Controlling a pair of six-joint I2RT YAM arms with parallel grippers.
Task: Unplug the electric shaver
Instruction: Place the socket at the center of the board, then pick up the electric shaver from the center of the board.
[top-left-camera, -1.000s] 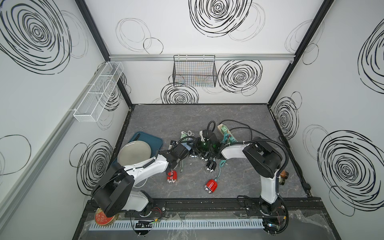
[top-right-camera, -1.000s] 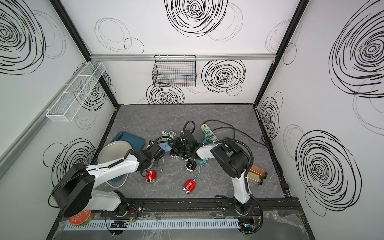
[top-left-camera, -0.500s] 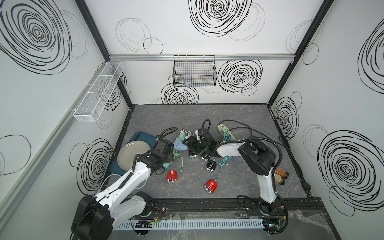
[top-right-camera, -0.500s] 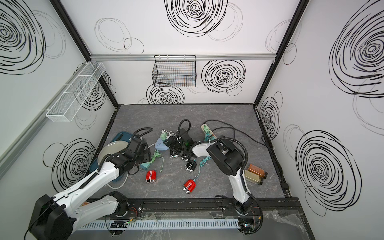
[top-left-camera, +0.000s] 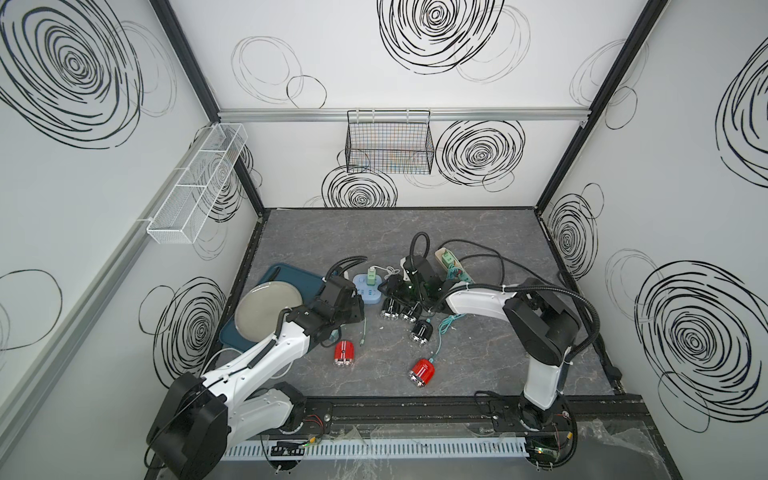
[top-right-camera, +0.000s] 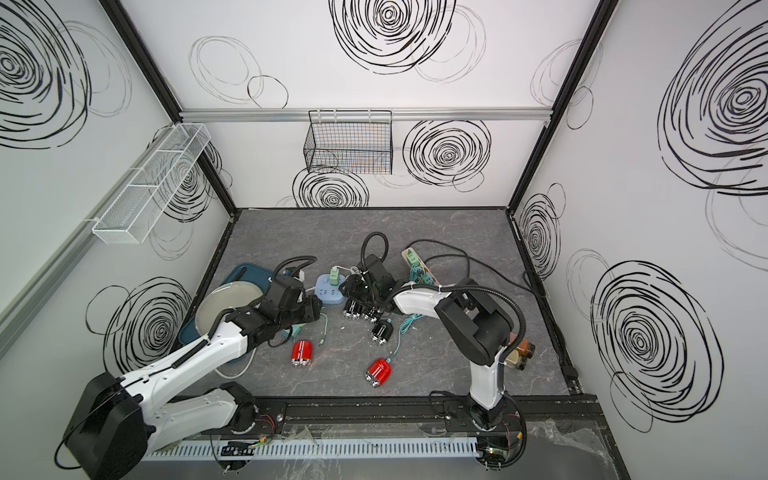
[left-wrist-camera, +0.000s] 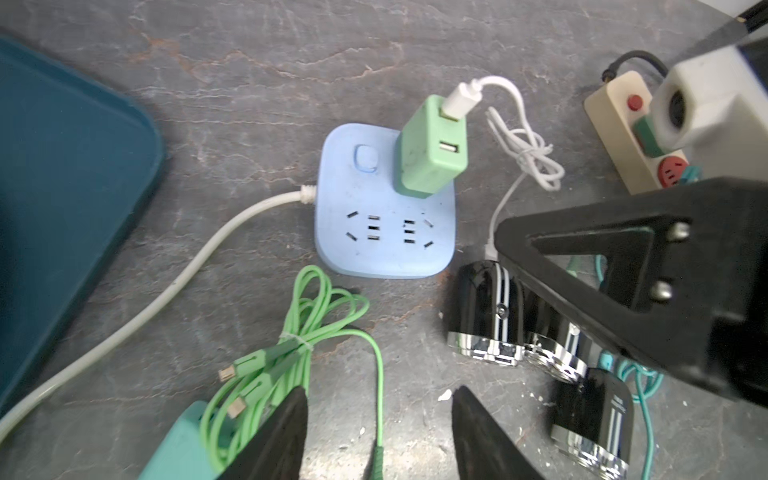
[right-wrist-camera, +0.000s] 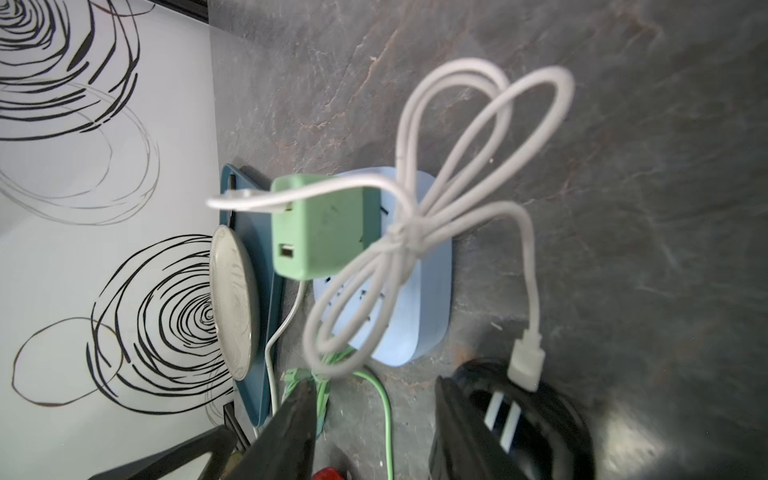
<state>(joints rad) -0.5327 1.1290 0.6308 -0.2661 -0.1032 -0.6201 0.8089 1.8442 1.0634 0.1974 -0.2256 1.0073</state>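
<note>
Black shaver with white cable attached lies just beside the right gripper, jaws parted; left gripper also parted

Rear of table open — black shavers, white cable hem power strip.

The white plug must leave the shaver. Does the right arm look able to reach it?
Probably yes: its open fingers sit beside the plug on the shaver, nothing between.

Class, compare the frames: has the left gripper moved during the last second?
Yes. The left gripper has risen and shifted a little toward the rear of the table, judged against the nearby red shaver, which lies unmoved.
</note>
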